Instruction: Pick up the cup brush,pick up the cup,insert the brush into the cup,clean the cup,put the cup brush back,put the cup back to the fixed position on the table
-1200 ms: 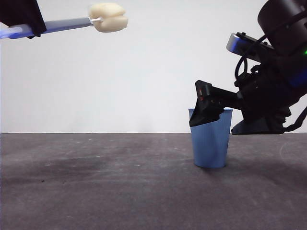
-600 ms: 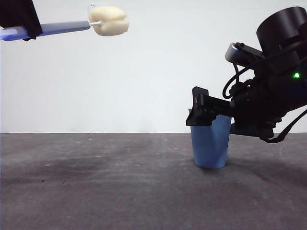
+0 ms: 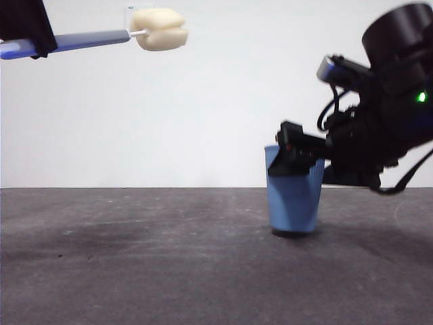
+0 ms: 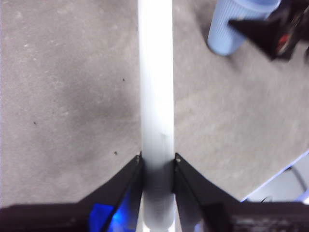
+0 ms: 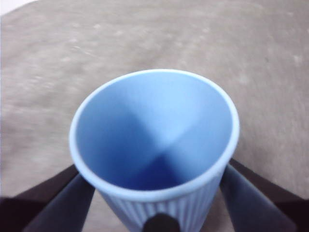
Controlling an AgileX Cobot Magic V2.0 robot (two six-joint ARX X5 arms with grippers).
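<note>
I see the left gripper (image 4: 157,164) clamped on the brush (image 3: 101,37) handle, holding it level and high above the worktop (image 3: 149,271), sponge end free. The right gripper (image 5: 154,193) has its jaws against both sides of the cup (image 3: 292,196), which tilts slightly with its base at the worktop.

Blue ribbed cup (image 3: 293,200) tilted, base barely off table (image 3: 169,271); brush (image 3: 101,37) horiz., aloft.
</note>
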